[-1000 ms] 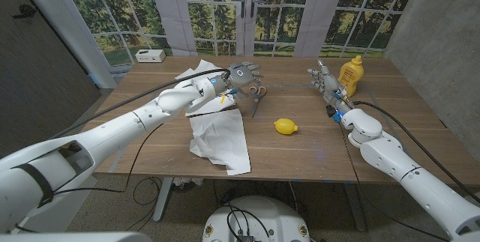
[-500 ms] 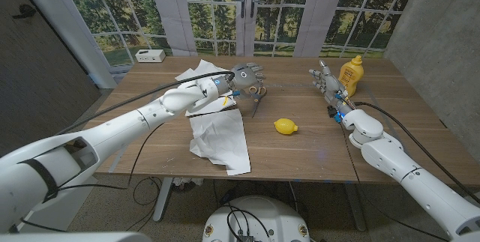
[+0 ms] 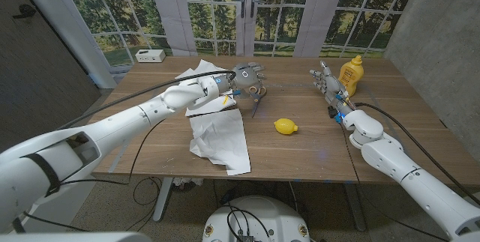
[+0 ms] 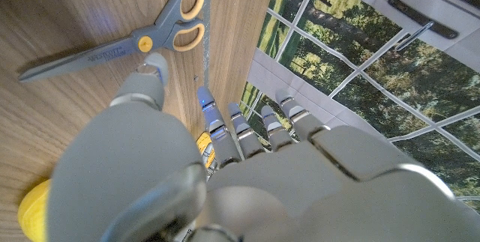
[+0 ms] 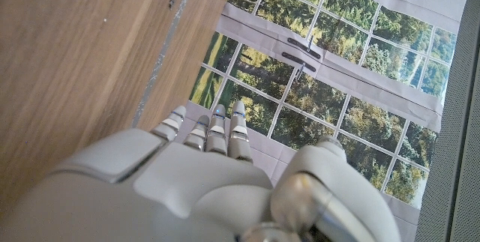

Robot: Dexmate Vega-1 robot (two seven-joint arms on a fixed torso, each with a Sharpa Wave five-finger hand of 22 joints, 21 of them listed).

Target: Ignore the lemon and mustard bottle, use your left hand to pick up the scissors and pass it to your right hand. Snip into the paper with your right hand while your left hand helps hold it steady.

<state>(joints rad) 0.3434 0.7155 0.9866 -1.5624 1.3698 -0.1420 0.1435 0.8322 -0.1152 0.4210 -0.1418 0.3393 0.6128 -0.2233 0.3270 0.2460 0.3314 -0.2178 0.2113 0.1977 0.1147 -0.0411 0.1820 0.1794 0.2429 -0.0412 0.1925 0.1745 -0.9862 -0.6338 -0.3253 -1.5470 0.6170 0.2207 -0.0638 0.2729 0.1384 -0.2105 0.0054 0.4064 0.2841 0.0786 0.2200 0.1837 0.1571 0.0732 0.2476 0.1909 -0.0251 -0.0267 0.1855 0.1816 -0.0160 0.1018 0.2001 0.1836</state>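
Note:
The scissors (image 3: 256,101), grey with yellow-lined handles, lie on the table with the blades pointing toward the near edge; they also appear in the left wrist view (image 4: 127,40). My left hand (image 3: 246,75) hovers just behind and over the handles, fingers spread and holding nothing; its thumb tip (image 4: 150,70) is close to the pivot without touching. The white paper (image 3: 221,133) lies crumpled under my left forearm, left of the scissors. Next to the mustard bottle (image 3: 349,75), my right hand (image 3: 325,82) stands with its fingers up and apart, empty.
The lemon (image 3: 285,126) lies in front of the scissors, toward the near edge, and shows again as a yellow blur (image 4: 34,208). More crumpled paper (image 3: 196,70) lies at the back of the table. A white box (image 3: 150,55) sits on the table's back left corner.
My left hand has barely moved and is still over the scissors' handles. The scissors, the paper and my right hand have not moved.

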